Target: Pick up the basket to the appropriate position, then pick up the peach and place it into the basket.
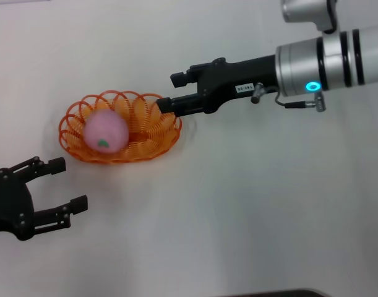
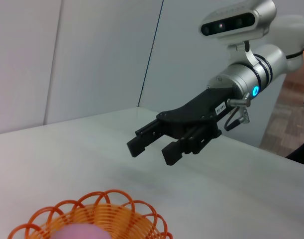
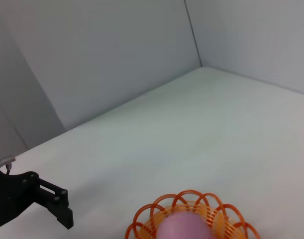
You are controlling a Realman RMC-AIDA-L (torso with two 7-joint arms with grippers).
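Note:
The orange basket [image 1: 153, 133] sits on the white table, left of centre. The pink peach [image 1: 105, 132] lies inside it, green leaf mark facing front. My right gripper [image 1: 170, 91] is open and empty, just above the basket's right rim. My left gripper [image 1: 70, 184] is open and empty, low at the front left, apart from the basket. The left wrist view shows the basket's rim [image 2: 112, 196], the top of the peach [image 2: 79, 233] and the right gripper [image 2: 152, 148] beyond it. The right wrist view shows the basket [image 3: 191, 196], the peach [image 3: 184, 226] and the left gripper [image 3: 59, 206].
The white table [image 1: 250, 204] stretches to the right and front of the basket. Pale walls [image 3: 117, 59] stand behind the table in the wrist views. A dark edge shows at the table's front [image 1: 281, 293].

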